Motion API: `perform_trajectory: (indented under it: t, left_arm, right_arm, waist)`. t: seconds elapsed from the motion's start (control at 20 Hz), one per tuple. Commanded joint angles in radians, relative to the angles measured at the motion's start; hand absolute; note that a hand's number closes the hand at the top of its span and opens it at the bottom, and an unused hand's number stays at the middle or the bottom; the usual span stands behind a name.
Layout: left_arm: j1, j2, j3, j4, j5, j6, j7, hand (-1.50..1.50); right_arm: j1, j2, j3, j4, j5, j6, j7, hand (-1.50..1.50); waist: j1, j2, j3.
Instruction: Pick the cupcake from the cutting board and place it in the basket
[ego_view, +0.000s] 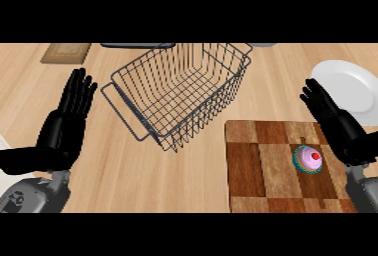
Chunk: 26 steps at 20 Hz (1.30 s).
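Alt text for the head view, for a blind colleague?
A pink-frosted cupcake sits on a wooden cutting board beside the open right hand. A wire basket stands up-left of it; the open left hand rests at left.

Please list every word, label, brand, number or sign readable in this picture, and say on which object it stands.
There are none. No writing shows on the cupcake, the cutting board, the basket, the white plate, the left hand or the right hand.
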<state>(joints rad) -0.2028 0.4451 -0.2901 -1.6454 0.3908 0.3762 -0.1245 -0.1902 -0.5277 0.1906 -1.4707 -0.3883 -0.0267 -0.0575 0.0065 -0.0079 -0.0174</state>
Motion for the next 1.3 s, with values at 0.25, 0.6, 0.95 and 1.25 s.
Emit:
perform_trajectory:
  t: [0.25, 0.6, 0.95, 1.25]
  left_arm:
    - [-0.030, 0.234, 0.045, 0.098, -0.154, -0.095, 0.041, 0.00]
    - [-0.014, 0.184, 0.015, 0.135, -0.154, -0.112, 0.061, 0.00]
    - [0.001, 0.196, 0.002, 0.110, -0.163, -0.117, 0.079, 0.00]
    - [-0.014, 0.191, 0.016, 0.122, -0.168, -0.112, 0.065, 0.00]
  right_arm:
    - [-0.154, 0.083, 0.026, -0.048, -0.072, 0.096, 0.058, 1.50]
    - [-0.121, 0.402, 0.236, -0.202, 0.195, -0.427, 0.098, -1.50]
    - [-0.338, -0.004, 0.197, -0.129, 0.490, -0.403, 0.488, -1.50]
    - [-0.475, -0.294, 0.272, -0.155, 0.463, 0.025, 0.740, -1.50]
  waist:
    - [0.010, 0.011, 0.019]
    - [-0.018, 0.002, 0.015]
    - [-0.028, -0.014, 0.006]
    - [-0.022, -0.010, 0.006]
